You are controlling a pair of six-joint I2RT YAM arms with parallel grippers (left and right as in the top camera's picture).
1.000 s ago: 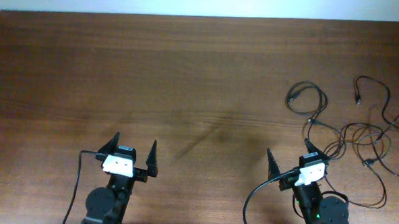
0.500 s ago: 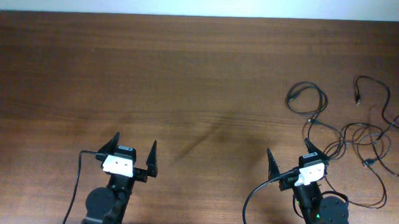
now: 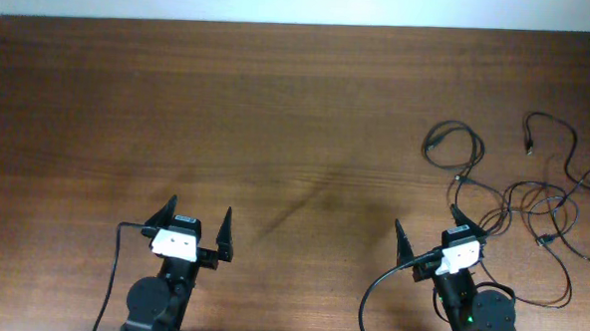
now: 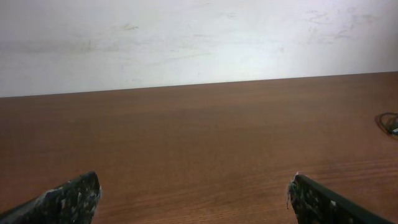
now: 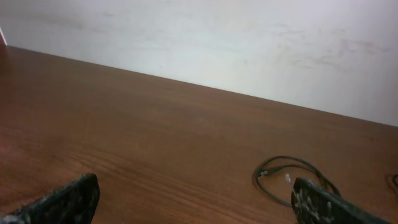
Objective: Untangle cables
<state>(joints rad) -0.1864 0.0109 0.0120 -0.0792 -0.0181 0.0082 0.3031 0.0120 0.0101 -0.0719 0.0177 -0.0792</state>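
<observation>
The cables (image 3: 533,201) are thin black wires lying in tangled loops on the right side of the wooden table. One loop with small plug ends (image 5: 283,174) shows in the right wrist view, partly behind my right finger. My right gripper (image 3: 429,229) is open and empty at the near edge, just left of the tangle. My left gripper (image 3: 195,215) is open and empty at the near left, far from the cables. A short bit of cable (image 4: 390,123) shows at the right edge of the left wrist view.
The brown wooden table (image 3: 277,115) runs back to a white wall (image 4: 199,37). Thicker black cables run from the arm bases (image 3: 379,289) at the near edge.
</observation>
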